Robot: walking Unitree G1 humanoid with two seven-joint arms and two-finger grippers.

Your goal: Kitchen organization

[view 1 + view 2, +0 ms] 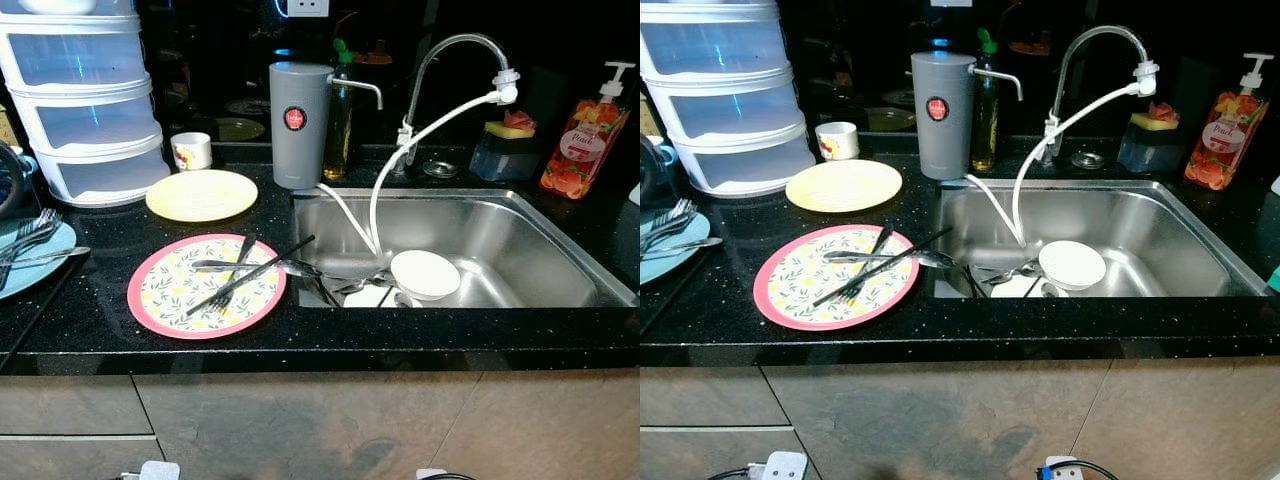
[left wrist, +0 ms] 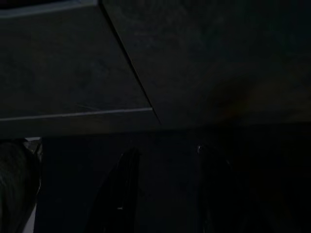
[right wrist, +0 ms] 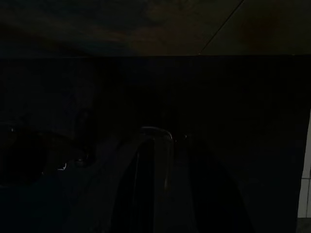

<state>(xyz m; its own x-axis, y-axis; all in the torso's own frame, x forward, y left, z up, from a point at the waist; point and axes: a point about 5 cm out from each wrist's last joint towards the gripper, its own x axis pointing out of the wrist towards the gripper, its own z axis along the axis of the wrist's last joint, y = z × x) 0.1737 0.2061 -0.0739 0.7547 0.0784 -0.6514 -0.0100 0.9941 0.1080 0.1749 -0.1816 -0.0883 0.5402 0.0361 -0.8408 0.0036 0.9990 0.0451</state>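
Pink-rimmed plate (image 1: 207,286) with cutlery (image 1: 240,272) sits near the desk (image 1: 330,335) front edge, just beside the sink (image 1: 520,250) rim — both grippers' finger state: cannot tell.

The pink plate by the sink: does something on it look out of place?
Yes. The cutlery lies crossed and untidy on the pink plate, and some pieces stick out over the sink edge. More cutlery lies loose in the sink beside the white bowl.

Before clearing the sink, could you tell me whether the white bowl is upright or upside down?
Upright: the white bowl shows its inside.
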